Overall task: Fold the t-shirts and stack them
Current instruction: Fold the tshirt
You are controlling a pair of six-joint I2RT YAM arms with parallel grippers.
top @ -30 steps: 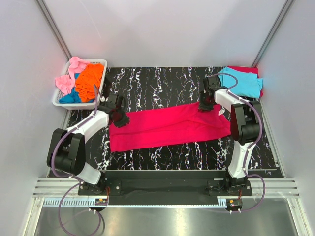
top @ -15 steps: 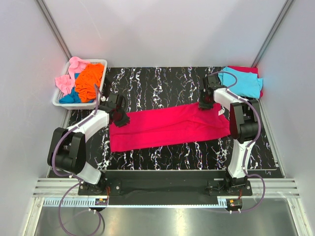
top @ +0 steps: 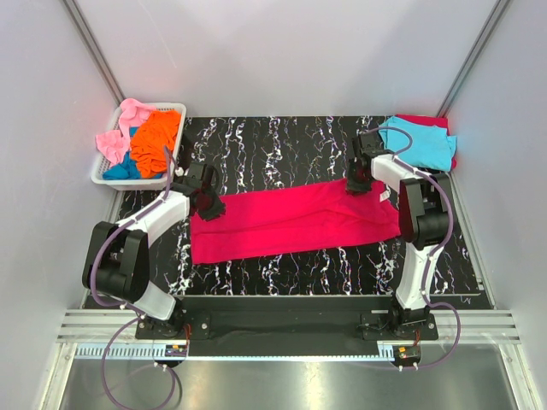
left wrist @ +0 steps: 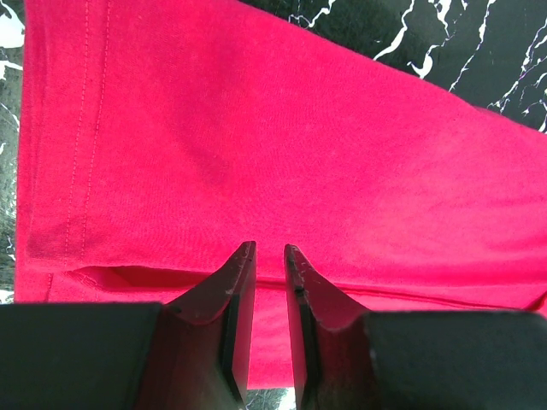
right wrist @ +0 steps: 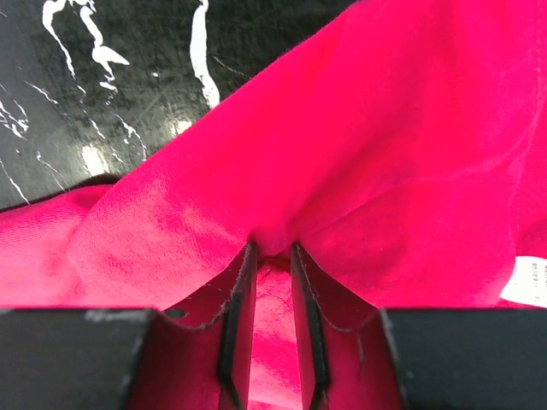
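The large crimson-red t-shirt lies as a long band across the table's middle. My left gripper hovers over its left end. In the left wrist view its jaws stand narrowly open, with flat cloth and a strip of table showing through the gap. My right gripper is at the shirt's far right edge. In the right wrist view it is shut on a puckered bunch of the red cloth. A cyan t-shirt lies folded on a red one at the back right.
A white slotted basket stands at the back left, holding orange, pink and blue shirts. The black marbled table shows behind the red shirt. A white label sits on the cloth near my right gripper.
My right wrist has shifted very slightly at the shirt's far edge. The left arm and the shirt lie as before.
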